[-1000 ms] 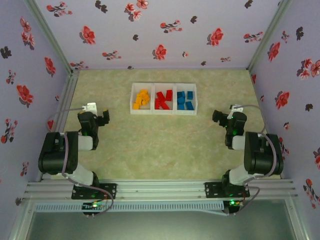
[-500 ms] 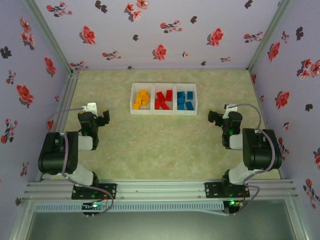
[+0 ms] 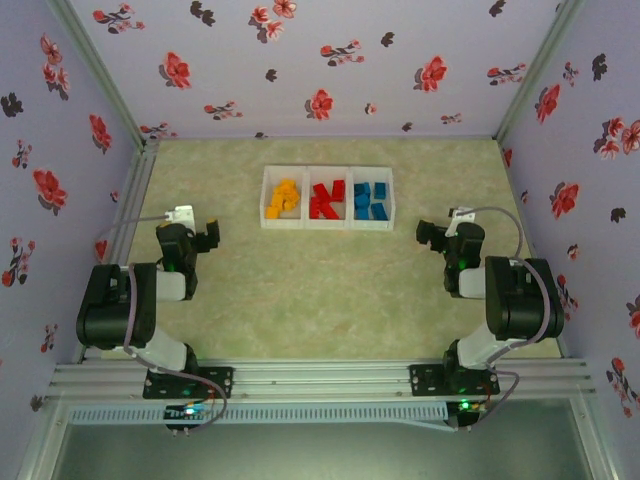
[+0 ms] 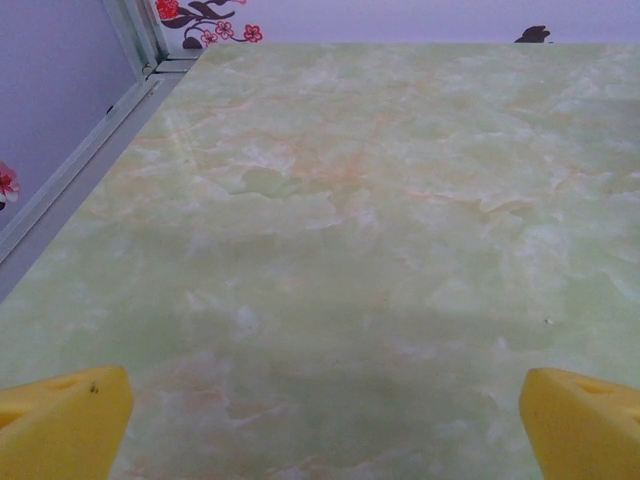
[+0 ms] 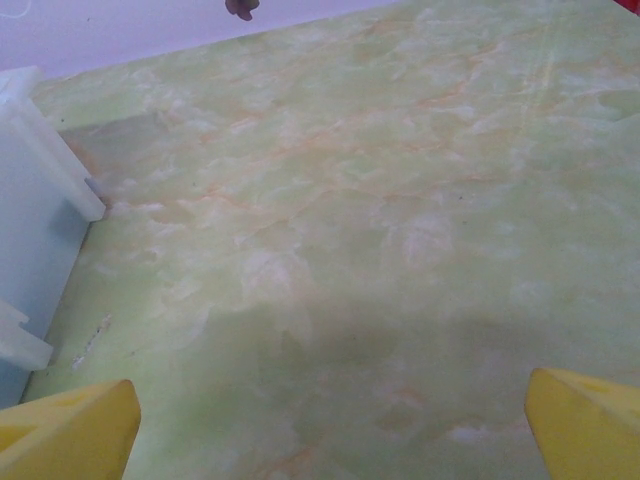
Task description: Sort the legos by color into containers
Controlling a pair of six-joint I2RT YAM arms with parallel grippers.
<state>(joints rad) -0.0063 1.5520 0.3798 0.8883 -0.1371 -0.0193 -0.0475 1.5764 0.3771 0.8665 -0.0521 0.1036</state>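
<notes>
The containers (image 3: 305, 224) stand in a row at the back middle of the table. The left bin holds several orange-yellow legos (image 3: 284, 197), the middle one several red legos (image 3: 326, 199), the right one several blue legos (image 3: 371, 200). My left gripper (image 3: 208, 234) hovers low at the left, apart from the bins, open and empty (image 4: 320, 430), with its yellow fingertips (image 4: 60, 420) wide over bare table. My right gripper (image 3: 428, 233) rests at the right, also open and empty (image 5: 330, 430). The white wall of the containers (image 5: 35, 200) stands to the left of it.
The green marbled tabletop (image 3: 320, 290) is boxed in by floral walls (image 3: 300, 70) on three sides. A metal rail (image 4: 90, 160) runs along the table's left edge. Both arm bases sit on the near frame (image 3: 320, 380).
The right arm has folded back and its gripper has shifted a little to the left, then stopped. The left arm and the legos have not moved.
</notes>
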